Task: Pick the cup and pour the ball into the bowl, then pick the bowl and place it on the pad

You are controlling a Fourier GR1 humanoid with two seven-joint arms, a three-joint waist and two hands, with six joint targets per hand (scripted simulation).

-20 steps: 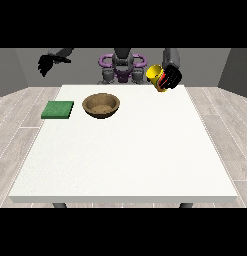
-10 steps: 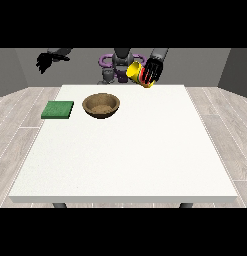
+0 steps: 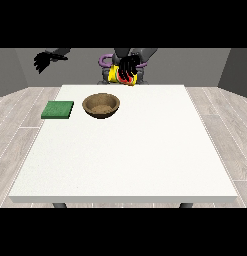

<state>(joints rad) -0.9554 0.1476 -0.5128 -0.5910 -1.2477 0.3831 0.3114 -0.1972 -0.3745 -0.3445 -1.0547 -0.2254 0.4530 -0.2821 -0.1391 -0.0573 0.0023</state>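
1. The yellow cup (image 3: 116, 75) is up in the air near the table's far edge, close in front of the robot's body, with the hand nearer the view's right (image 3: 128, 67) curled round it; red shows on the cup's side wall under the fingers, and it looks tipped over on its side
2. The ball I cannot make out; it may be inside the cup or hidden by the fingers
3. The cup looks to me like a light, stiff plastic thing with a smooth wall, so I'd guess it could slip if turned quickly; round the middle of its wall, where the hand has it, seems the sensible hold for pouring
4. The wooden bowl (image 3: 100, 105) sits on the white table (image 3: 145, 160), nearer the camera than the cup and a little to the view's left of it, well apart from it. It looks rigid and heavier than the cup; its rim is the obvious place to pinch
5. The green pad (image 3: 58, 110) lies flat just beside the bowl, at the view's left
6. The hand at the view's left (image 3: 43, 61) hangs off the table's corner holding nothing, fingers drooping loosely
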